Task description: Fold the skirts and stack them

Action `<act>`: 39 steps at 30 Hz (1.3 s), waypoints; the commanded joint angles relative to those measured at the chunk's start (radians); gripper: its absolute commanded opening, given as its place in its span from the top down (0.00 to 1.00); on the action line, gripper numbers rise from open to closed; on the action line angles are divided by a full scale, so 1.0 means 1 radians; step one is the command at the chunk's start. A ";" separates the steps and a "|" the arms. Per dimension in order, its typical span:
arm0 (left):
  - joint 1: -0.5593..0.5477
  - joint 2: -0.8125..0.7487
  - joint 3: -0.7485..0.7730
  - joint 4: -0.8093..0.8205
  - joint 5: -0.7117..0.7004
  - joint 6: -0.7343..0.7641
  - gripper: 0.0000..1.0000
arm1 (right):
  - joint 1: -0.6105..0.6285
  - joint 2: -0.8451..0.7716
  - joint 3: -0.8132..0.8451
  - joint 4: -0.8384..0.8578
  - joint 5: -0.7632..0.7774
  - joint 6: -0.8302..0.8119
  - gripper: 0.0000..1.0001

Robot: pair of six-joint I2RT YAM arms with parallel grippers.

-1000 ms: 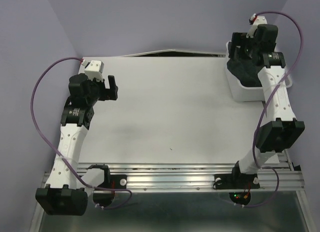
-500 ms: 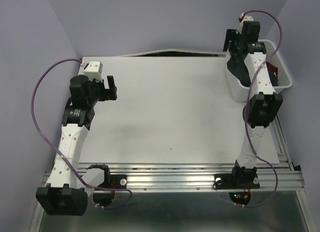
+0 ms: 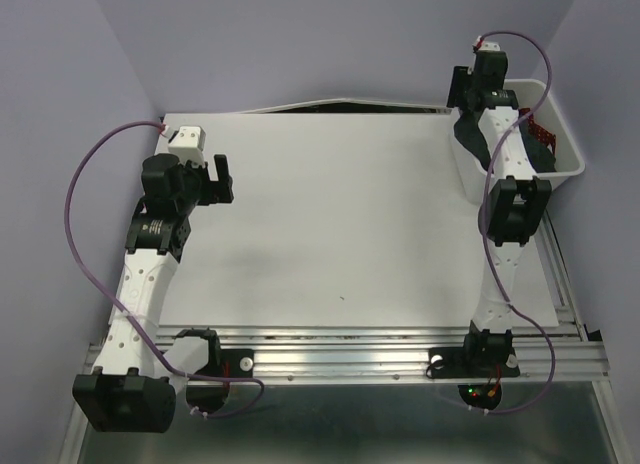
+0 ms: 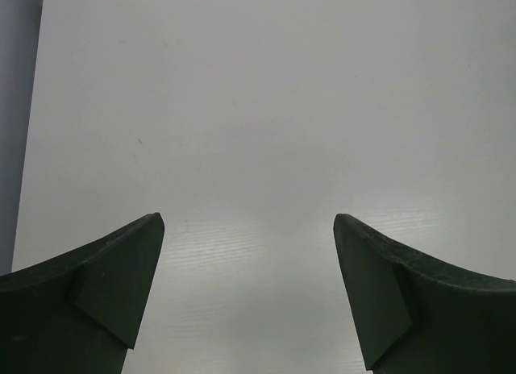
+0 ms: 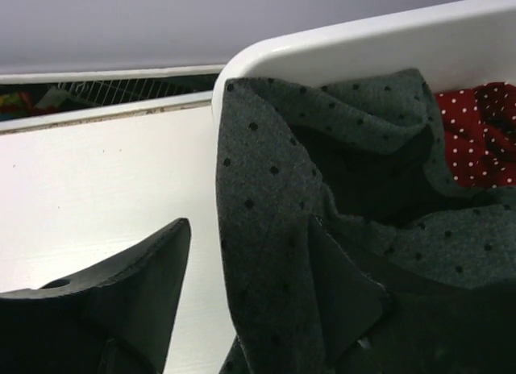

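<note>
Top external view: a white bin (image 3: 566, 170) stands at the far right corner of the table (image 3: 340, 214). A charcoal skirt (image 3: 468, 142) is draped over the bin's left wall, part inside and part hanging outside. Beside it, inside the bin, lies a red skirt (image 3: 541, 134) with white dots.

Right wrist view: the right gripper (image 5: 246, 289) straddles the hanging charcoal fold at the bin's rounded corner. Its jaws are spread. A strip of bare table shows between the outer finger and the cloth, and the other finger lies against the dark fabric. No firm pinch is visible.

Left wrist view: the left gripper (image 4: 248, 221) is spread wide over bare table and holds nothing.

Change from one second earlier: the right arm (image 3: 512, 209) has drawn in from over the bin's right side. Its elbow has shifted left and its wrist now stands at the bin's far left corner. This has uncovered the right half of the bin and the red cloth. The left arm (image 3: 150, 254) has stayed in place.

Obscured: the right arm crosses the bin from above and hides much of its floor. The lower ends of the charcoal fold and both fingers are cut off at the edge of the right wrist view, so how far the cloth hangs cannot be judged.
</note>
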 commanded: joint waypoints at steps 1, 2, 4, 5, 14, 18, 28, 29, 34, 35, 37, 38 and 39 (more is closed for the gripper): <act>0.003 -0.008 -0.014 0.047 -0.002 -0.004 0.01 | -0.013 -0.004 0.056 0.107 0.027 -0.008 0.36; 0.003 -0.007 -0.017 0.049 0.004 -0.004 0.01 | -0.013 -0.005 0.050 0.117 0.027 -0.008 0.44; 0.003 -0.004 -0.015 0.050 0.008 -0.004 0.01 | -0.013 -0.010 0.045 0.128 0.024 -0.006 0.51; 0.003 0.001 -0.014 0.050 0.012 -0.005 0.02 | -0.022 -0.010 0.045 0.130 0.024 -0.008 0.52; 0.003 0.019 0.002 0.044 0.007 -0.004 0.01 | -0.022 -0.001 0.019 0.153 0.022 -0.037 0.35; 0.003 0.021 -0.001 0.044 0.008 -0.005 0.02 | -0.022 0.013 0.022 0.159 0.013 -0.035 0.36; 0.003 0.042 0.002 0.049 0.012 -0.005 0.01 | -0.022 0.050 0.032 0.167 0.005 -0.040 0.38; 0.003 0.044 0.002 0.049 0.013 -0.005 0.01 | -0.022 0.050 0.033 0.168 0.005 -0.040 0.38; 0.003 0.053 0.008 0.047 0.018 -0.007 0.01 | -0.022 0.064 0.041 0.174 0.017 -0.046 0.45; 0.003 0.056 0.008 0.049 0.019 -0.007 0.02 | -0.022 0.065 0.044 0.176 0.017 -0.045 0.51; 0.003 0.058 0.008 0.047 0.021 -0.010 0.02 | -0.022 0.061 0.044 0.177 0.024 -0.042 0.59; 0.003 0.058 0.008 0.047 0.024 -0.010 0.01 | -0.022 0.058 0.045 0.179 0.027 -0.042 0.62; 0.003 0.058 0.006 0.047 0.025 -0.010 0.02 | -0.022 0.055 0.045 0.180 0.030 -0.040 0.63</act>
